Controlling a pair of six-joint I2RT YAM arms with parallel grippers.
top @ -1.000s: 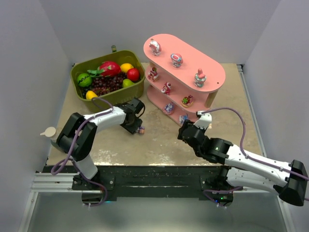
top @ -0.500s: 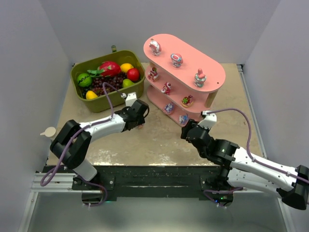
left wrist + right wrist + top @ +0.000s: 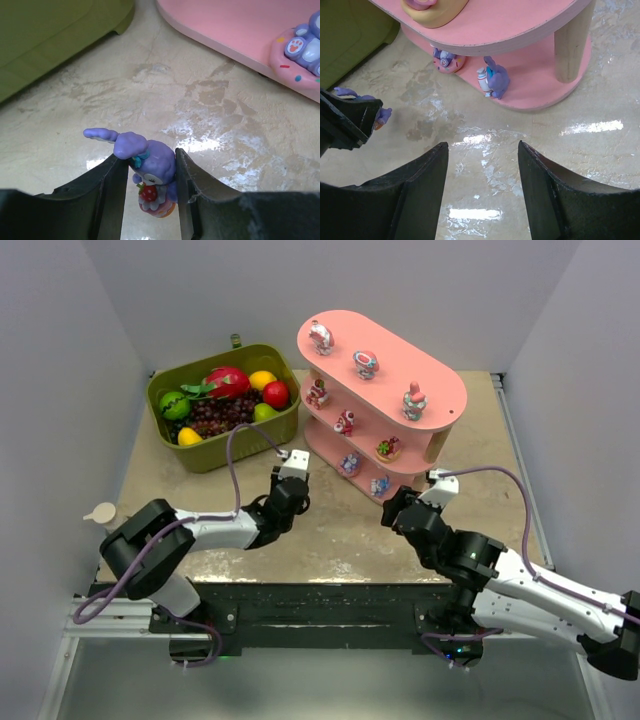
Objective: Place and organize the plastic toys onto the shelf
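- One mottled beige worktop (image 3: 330,530) carries everything here.
- Pink three-tier shelf (image 3: 440,370) stands at the back right, with its oval boards on pale uprights.
- Olive-green basket (image 3: 225,450) sits just left of the shelf, heaped with fruit and grapes.
- Left gripper (image 3: 149,157) reaches in over the worktop between basket and shelf, and it's clamped on a purple bunny toy (image 3: 155,162), one finger pressing each side.
- Right gripper (image 3: 482,150) hovers well above the worktop in front of the shelf, its fingers spread wide with only bare worktop between them.
- Eight toys are on the shelf already:
  - three on the top board (image 3: 365,364),
  - three on the middle one (image 3: 345,422),
  - two on the bottom, a doughnut-shaped one (image 3: 449,61) and a blue one (image 3: 495,80).
- That purple bunny holds a red strawberry at its front, ears pointing left in the left wrist view.
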